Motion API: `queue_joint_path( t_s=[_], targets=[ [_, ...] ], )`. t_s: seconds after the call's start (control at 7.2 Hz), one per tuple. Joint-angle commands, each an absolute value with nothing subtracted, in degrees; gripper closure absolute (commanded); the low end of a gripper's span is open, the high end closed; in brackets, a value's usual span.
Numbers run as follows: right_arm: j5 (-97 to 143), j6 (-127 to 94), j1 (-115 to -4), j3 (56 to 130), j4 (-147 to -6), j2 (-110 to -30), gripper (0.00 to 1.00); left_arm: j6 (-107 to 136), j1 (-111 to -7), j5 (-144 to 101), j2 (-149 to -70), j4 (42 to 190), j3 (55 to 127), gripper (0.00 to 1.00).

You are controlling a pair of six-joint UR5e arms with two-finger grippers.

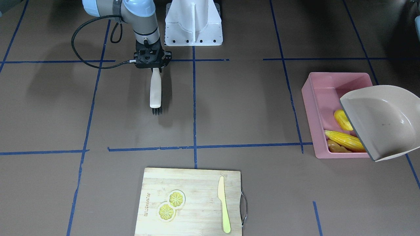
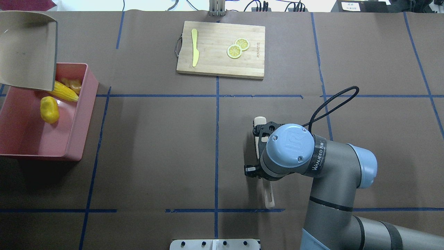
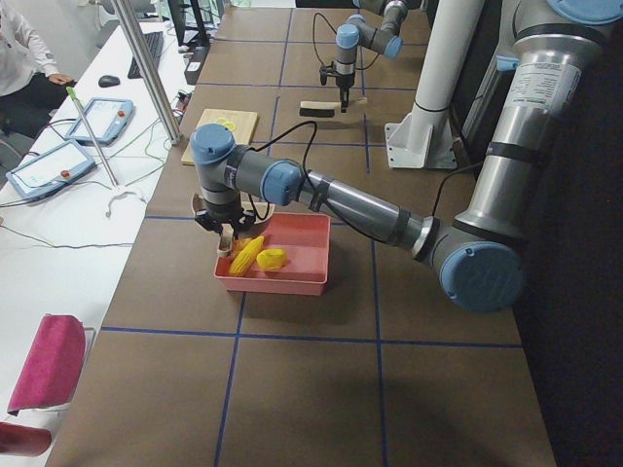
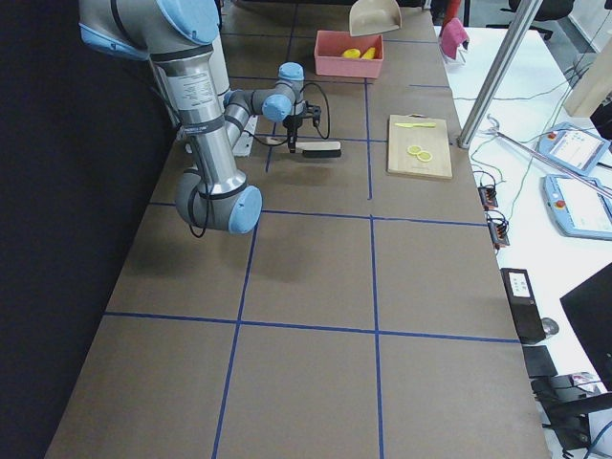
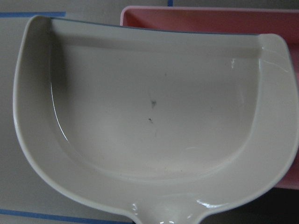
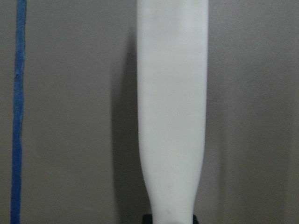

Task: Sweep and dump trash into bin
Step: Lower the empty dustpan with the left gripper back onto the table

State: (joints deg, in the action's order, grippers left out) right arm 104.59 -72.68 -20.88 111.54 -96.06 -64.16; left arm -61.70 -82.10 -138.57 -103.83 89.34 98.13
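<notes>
Pink plastic bin (image 1: 323,95), rectangular with sloped walls, sits at the table's end on the robot's left. It holds all three trash pieces. The ribbed yellow corn cob (image 1: 344,140) lies diagonal across the floor, narrow tip toward the table's middle, other end hidden under the dustpan (image 1: 380,121). The lumpy yellow oval vegetable (image 1: 342,119) is just beside the cob, on the robot's side. The knobbly tan ginger root (image 1: 336,147) sits in the far corner against the cob.

The beige dustpan is smooth and glossy, tilted over the bin's far end. The left gripper (image 3: 219,219) is closed on its handle.

The right gripper (image 1: 152,62) is clenched on the brush (image 1: 155,90): pale handle, dark bristles, long axis pointing away from the robot.

The wooden board (image 1: 197,183) carries two lemon slices (image 1: 171,205) and a pale green knife (image 1: 223,205).
</notes>
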Motion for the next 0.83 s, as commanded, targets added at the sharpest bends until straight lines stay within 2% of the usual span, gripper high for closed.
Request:
queue_joint_path(
  t_s=[0.0, 0.28, 0.69],
  targets=[
    [104.59, -72.86, -20.83, 111.62, -96.06, -64.16, 1.00, -46.66, -77.29, -142.91, -103.89, 99.26, 98.18, 1.00],
    [104.59, -73.21, -20.83, 111.62, -96.06, -64.16, 1.00, -37.66, -67.28, -142.56, -105.80, 105.19, 97.91, 1.00],
    [104.50, -73.30, -20.83, 111.62, -96.06, -64.07, 1.00, -31.59, -54.72, -135.82, -110.73, 105.29, 99.05, 0.97]
  ],
)
